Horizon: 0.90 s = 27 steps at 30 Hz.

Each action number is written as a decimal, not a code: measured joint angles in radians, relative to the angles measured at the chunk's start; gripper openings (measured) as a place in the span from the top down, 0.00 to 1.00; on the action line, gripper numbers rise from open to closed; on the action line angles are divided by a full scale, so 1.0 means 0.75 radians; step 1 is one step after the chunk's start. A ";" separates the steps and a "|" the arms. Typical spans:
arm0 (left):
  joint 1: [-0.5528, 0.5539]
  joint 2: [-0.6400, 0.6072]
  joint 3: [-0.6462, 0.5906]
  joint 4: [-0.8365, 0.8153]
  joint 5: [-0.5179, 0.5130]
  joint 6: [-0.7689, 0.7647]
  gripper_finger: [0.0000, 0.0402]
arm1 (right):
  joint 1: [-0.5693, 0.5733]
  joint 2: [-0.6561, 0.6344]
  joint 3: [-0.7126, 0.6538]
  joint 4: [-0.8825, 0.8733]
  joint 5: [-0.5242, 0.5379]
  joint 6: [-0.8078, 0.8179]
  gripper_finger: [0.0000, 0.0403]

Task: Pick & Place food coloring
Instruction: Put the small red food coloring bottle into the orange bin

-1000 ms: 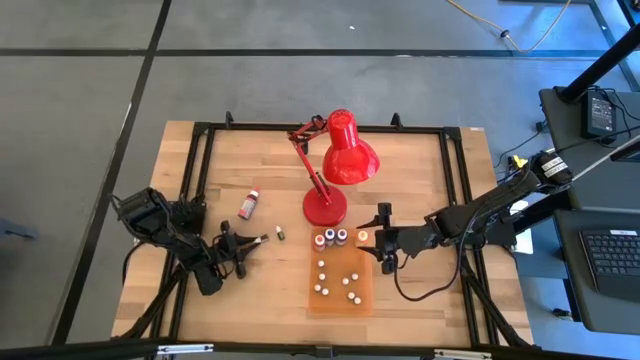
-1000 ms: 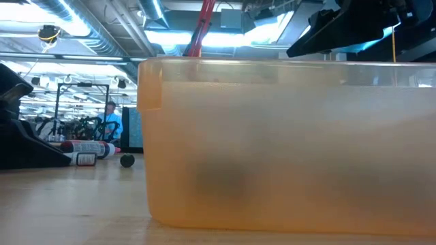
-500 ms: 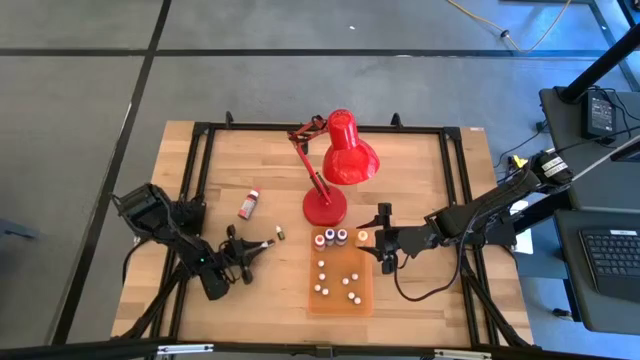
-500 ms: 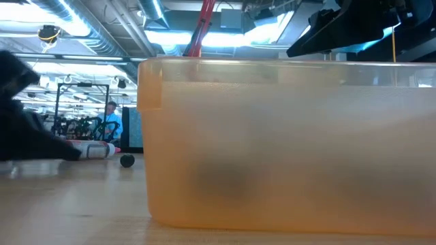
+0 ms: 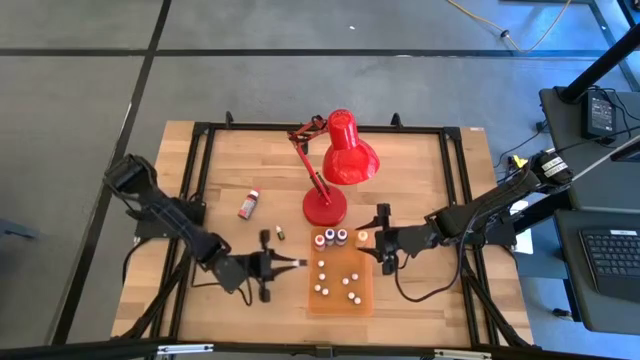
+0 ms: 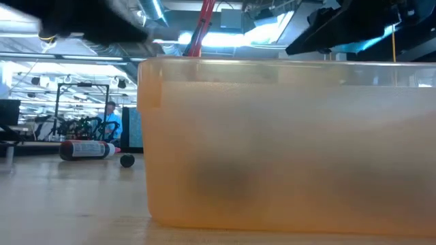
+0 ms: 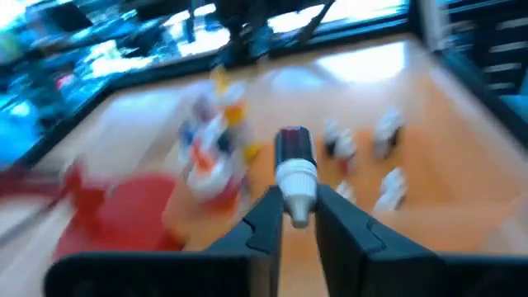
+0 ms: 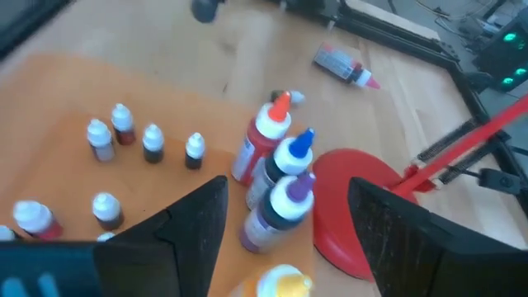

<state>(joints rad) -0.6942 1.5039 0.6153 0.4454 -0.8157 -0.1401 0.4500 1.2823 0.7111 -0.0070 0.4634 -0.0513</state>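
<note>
The left gripper (image 5: 292, 264), fingers pinching a small dark white-capped dropper bottle (image 7: 294, 169), has carried it off the wooden worktop (image 5: 400, 175) to nine o'clock of the translucent orange tray (image 5: 362, 297), so a handover appears imminent; right gripper (image 5: 381, 245) waits, fingers spread.

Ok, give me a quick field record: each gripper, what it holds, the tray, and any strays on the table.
left gripper: shut on a small food coloring bottle, just left of the tray
right gripper: open, empty, at the tray's right edge
orange tray: small white-capped bottles standing inside
larger bottles: cluster at the tray's far edge
strays: a tube and one small bottle left of the lamp base
</note>
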 joint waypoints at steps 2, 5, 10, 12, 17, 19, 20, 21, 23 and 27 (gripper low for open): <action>0.043 -0.003 0.061 0.001 0.071 0.119 0.87 | -0.001 0.000 0.000 0.044 -0.054 0.004 0.37; 0.106 -0.003 0.136 0.003 0.102 0.176 0.86 | 0.000 0.000 0.000 0.174 -0.135 -0.049 0.37; 0.207 -0.004 0.202 0.071 0.131 0.009 0.85 | 0.001 0.000 0.000 0.405 -0.249 -0.160 0.37; 0.244 -0.005 0.210 0.075 0.194 -0.042 0.85 | 0.001 0.000 0.000 0.465 -0.276 -0.208 0.37; 0.287 -0.004 0.215 0.079 0.291 -0.055 0.85 | -0.003 0.009 0.000 0.542 -0.230 -0.228 0.37; 0.293 -0.004 0.215 0.083 0.291 -0.054 0.85 | -0.004 0.009 0.000 0.545 -0.226 -0.228 0.37; 0.293 -0.004 0.215 0.092 0.291 -0.054 0.85 | -0.003 0.009 0.000 0.547 -0.226 -0.227 0.37; 0.294 -0.004 0.215 0.103 0.290 -0.054 0.85 | -0.003 0.009 0.000 0.553 -0.226 -0.226 0.37; 0.293 -0.004 0.215 0.125 0.303 -0.054 0.85 | -0.008 0.026 0.000 0.607 -0.227 -0.225 0.37; 0.292 -0.004 0.216 0.171 0.348 -0.043 0.85 | -0.039 0.115 0.000 0.730 -0.226 -0.237 0.37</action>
<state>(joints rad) -0.4751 1.5009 0.7773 0.5738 -0.5545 -0.1722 0.4204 1.3687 0.7113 0.5408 0.2935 -0.2290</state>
